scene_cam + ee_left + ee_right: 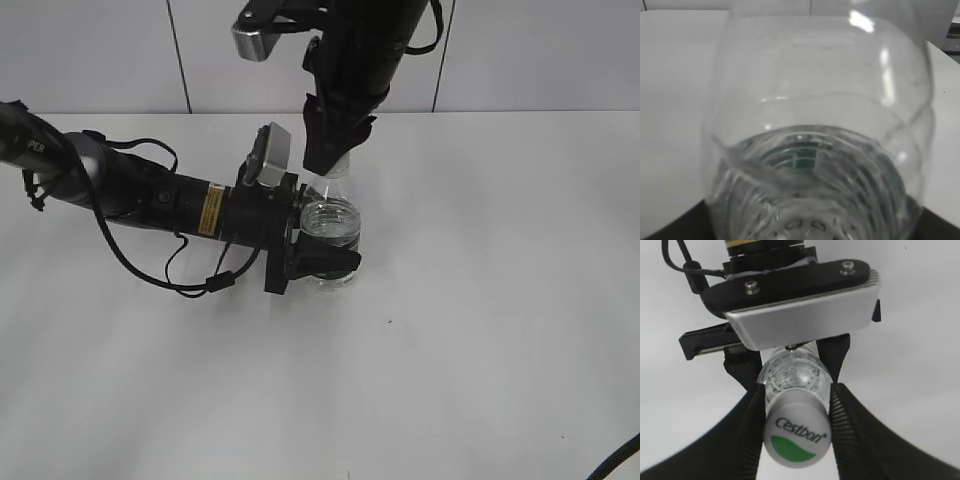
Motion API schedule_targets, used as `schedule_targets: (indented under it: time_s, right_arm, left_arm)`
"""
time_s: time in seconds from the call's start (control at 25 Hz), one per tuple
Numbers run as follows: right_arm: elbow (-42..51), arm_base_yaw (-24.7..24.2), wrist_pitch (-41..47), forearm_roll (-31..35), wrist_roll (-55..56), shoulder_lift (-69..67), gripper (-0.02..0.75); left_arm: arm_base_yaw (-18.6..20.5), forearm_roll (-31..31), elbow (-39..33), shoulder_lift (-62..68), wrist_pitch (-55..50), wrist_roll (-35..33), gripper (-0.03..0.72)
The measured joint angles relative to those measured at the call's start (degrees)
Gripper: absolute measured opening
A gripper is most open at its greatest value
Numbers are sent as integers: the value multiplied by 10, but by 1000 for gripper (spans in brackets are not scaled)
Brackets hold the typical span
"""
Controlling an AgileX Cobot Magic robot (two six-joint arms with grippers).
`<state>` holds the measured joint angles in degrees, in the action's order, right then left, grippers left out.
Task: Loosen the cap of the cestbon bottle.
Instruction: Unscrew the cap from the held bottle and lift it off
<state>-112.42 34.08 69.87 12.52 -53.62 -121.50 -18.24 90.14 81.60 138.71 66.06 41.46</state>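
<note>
The cestbon bottle (332, 225) is a clear ribbed plastic bottle with a dark green label, standing on the white table. My left gripper (335, 242) reaches in from the left and is shut on the bottle's body, one black finger (332, 262) across its front. In the left wrist view the bottle (815, 130) fills the frame. My right gripper (326, 165) comes down from above and hides the cap in the exterior view. The right wrist view shows the white cap (796, 437) with a green mark, pinched between the ribbed black fingers (747, 435) of my right gripper (796, 392).
The white table (480, 330) stretches around the bottle, with a pale panelled wall behind. The left arm's black cables (170, 275) loop over the table at the left. A cable end (622, 458) shows at the bottom right corner.
</note>
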Motion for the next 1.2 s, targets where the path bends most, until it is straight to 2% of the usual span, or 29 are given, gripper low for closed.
schedule_targets:
  time_s: [0.68,1.2]
  right_arm:
    - [0,1,8,2,-246,0,304]
    - [0,3,10,-3,-269,0,304]
  left_arm:
    - [1,10,1,0,17,1,402]
    - [2,12,1,0,20,2,402]
